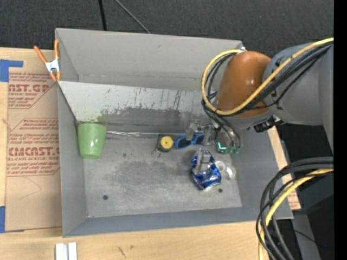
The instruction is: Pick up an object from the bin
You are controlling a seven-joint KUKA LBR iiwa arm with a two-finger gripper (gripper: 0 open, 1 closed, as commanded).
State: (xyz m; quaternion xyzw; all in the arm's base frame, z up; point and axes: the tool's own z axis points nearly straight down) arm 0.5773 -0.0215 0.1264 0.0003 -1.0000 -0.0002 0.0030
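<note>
My gripper (203, 158) reaches down at the right side of the bin floor, its metal fingers pointing at a crumpled blue and white wrapper (207, 176) that lies just below them. The fingertips touch or nearly touch the wrapper's top. A small black and yellow tape measure beside a blue-handled tool (187, 141) lies just left of the gripper. A clear, pale bit (230, 172) rests to the right of the wrapper.
A light green plastic cup (91, 140) lies on its side against the bin's left wall. A thin metal rod (130, 134) runs from the cup toward the tape measure. The arm with its orange cover and yellow cables hangs over the bin's right edge.
</note>
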